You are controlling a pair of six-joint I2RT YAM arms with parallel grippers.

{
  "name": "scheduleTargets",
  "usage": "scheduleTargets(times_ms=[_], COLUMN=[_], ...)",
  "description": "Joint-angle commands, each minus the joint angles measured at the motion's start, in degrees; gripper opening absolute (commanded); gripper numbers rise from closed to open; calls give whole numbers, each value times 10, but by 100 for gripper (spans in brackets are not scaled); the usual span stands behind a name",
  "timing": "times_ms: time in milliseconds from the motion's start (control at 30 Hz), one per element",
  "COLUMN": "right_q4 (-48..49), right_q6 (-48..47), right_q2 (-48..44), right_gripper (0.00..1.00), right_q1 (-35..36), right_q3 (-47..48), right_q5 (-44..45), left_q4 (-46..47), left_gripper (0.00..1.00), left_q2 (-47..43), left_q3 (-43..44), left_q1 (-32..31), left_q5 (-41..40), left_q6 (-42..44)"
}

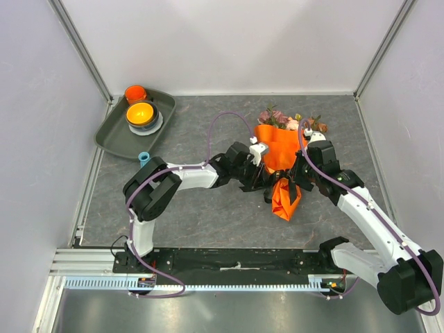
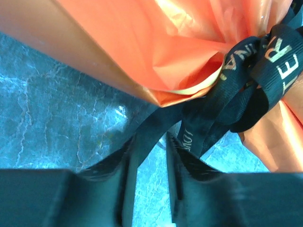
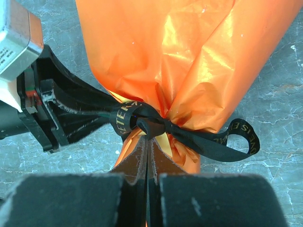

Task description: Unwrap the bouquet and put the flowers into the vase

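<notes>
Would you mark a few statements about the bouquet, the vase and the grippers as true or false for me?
1. The black ribbon is tied round the orange paper. True.
2. The vase stands on the tray. False: it stands on the table, just off the tray's near edge.
3. The right gripper is shut. True.
4. The flowers are in the vase. False: they stick out of the paper's far end.
</notes>
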Motion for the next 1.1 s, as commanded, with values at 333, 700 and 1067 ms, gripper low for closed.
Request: scheduleTargets(times_ms=[333,700,1067], right_q4=[6,-1,-2], right_q6=[-8,-7,-11], right_q2=[-10,-12,-14], right_gripper=[0,0,0], right_q1=[0,1,1], right_q3=[38,54,50], right_q5=[-33,-38,-55], left_q4=[12,10,52], left_gripper=[57,48,46], left_q2=[-34,-70,-33], left_q3=[4,-24,-20], left_q1=[13,21,82], left_q5=[115,60,144], left_q6=[95,113,44])
